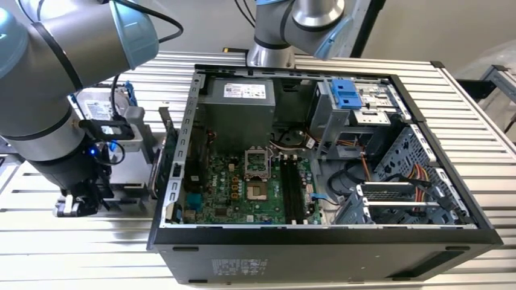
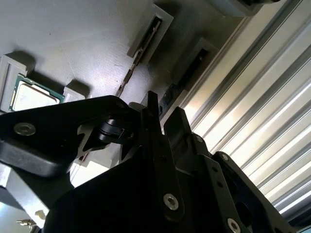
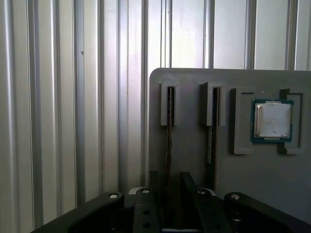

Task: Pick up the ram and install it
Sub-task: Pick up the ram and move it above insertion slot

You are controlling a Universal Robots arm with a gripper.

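Ribbed tabletop [image 3: 58,97] w/ grey parts tray [image 3: 243,184], set beside the PC case [image 1: 322,248]. Ram [image 3: 169,121]: on edge in the slot nearest the tray's rounded corner. Second stick [image 3: 212,126] in adj. slot, processor [image 3: 272,120] beyond. Gripper [image 3: 169,177]: fingers [image 3: 151,194] parted narrowly, straddling the ram, nothing clamped. Risks (est.): off-centre closure could tilt the stick and jam it in its slot; thin-edge grip may slip; one finger sits near the adj. stick.

Ribbed shiny metal table [image 3: 58,97], matt grey plastic tray [image 3: 272,184], silvery metal processor lid [image 3: 272,120], matt black end effector [image 3: 170,182]
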